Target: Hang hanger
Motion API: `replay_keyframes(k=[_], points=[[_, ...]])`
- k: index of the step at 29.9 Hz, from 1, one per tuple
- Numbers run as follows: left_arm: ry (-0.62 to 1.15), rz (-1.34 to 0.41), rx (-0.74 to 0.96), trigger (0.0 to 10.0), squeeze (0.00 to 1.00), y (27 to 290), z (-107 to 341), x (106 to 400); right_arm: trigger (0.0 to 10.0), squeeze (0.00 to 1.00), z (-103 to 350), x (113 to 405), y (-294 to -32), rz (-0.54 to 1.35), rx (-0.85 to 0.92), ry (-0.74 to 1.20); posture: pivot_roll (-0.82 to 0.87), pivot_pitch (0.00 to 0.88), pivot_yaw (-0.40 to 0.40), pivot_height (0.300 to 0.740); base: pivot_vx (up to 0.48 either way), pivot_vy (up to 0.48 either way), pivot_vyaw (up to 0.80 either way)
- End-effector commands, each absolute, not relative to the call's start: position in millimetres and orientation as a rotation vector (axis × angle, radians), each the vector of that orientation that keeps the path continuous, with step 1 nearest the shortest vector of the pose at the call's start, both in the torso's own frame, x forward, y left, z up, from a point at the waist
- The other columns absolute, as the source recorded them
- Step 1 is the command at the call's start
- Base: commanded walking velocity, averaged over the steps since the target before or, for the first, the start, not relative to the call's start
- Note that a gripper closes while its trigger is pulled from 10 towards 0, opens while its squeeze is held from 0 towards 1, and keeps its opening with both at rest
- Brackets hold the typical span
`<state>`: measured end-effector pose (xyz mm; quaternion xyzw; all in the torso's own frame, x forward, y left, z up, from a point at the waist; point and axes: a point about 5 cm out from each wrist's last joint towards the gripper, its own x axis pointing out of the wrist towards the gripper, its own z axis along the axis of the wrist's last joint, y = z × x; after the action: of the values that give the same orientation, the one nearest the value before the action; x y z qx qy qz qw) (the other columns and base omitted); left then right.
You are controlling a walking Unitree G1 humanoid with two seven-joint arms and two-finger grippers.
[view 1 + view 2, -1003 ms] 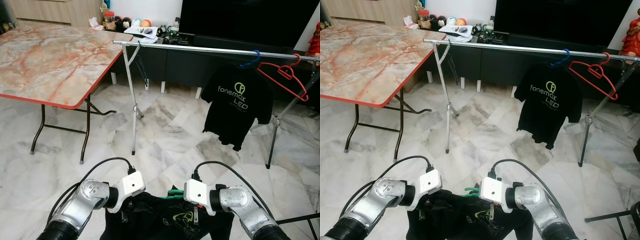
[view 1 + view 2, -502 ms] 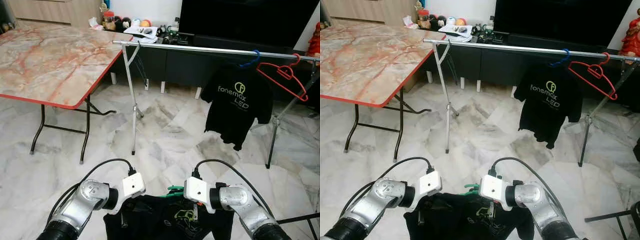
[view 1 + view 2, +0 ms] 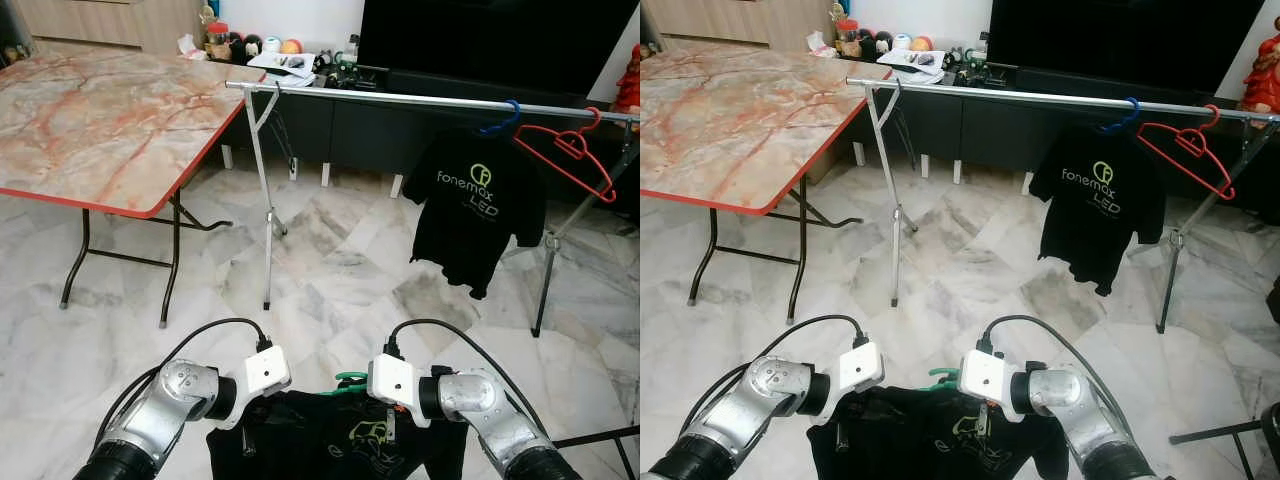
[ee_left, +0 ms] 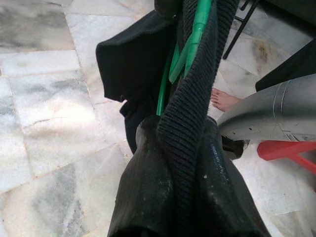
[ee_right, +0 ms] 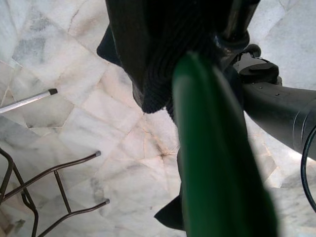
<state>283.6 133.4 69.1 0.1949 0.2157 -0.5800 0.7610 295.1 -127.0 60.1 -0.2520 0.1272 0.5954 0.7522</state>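
From the head, both arms hold a black shirt (image 3: 330, 445) low on a green hanger (image 3: 350, 379); the rail (image 3: 400, 98) beyond carries a hung tee (image 3: 478, 210) and red hanger (image 3: 565, 150). Left wrist: left gripper (image 4: 182, 163) pinches collar. Right wrist: right gripper (image 5: 217, 44) clamps the hanger

Bright, even indoor light, sharp head views; green hanger (image 5: 217, 148) blurred close-up.

Between my jaws hangs the shirt (image 3: 330, 440) on its hanger (image 3: 351, 379); ahead stands the rail (image 3: 420, 98), table (image 3: 90, 120) to its left.
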Motion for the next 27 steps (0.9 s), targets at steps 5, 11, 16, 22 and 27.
replay_keyframes(k=[5,11,16,22,27], points=[[0.473,-1.253,0.402,0.0,0.00,133.1,66.9,282.1,6.0,0.00,71.2,303.6,-128.4,1.257,-0.540,0.227,0.08,0.073,-0.061,0.740,0.000,0.000,0.00],[0.475,-1.249,0.402,0.0,0.00,133.8,67.0,282.6,3.2,0.00,70.2,303.4,-130.5,1.250,-0.538,0.234,0.08,0.073,-0.061,0.740,0.000,0.000,0.00],[0.473,-1.247,0.400,0.0,0.00,134.0,67.1,282.5,10.0,0.00,67.3,301.5,-130.9,1.254,-0.516,0.253,0.08,0.074,-0.061,0.740,0.000,0.000,0.00],[0.475,-1.245,0.400,0.0,0.00,135.8,67.4,282.5,10.0,0.82,70.2,303.6,-135.4,1.236,-0.518,0.249,0.08,0.077,-0.061,0.740,0.000,0.000,0.00],[0.479,-1.238,0.402,0.0,0.00,137.0,67.0,283.1,10.0,0.00,71.7,304.2,-140.0,1.228,-0.527,0.250,0.08,0.077,-0.060,0.740,0.000,0.000,0.00]])
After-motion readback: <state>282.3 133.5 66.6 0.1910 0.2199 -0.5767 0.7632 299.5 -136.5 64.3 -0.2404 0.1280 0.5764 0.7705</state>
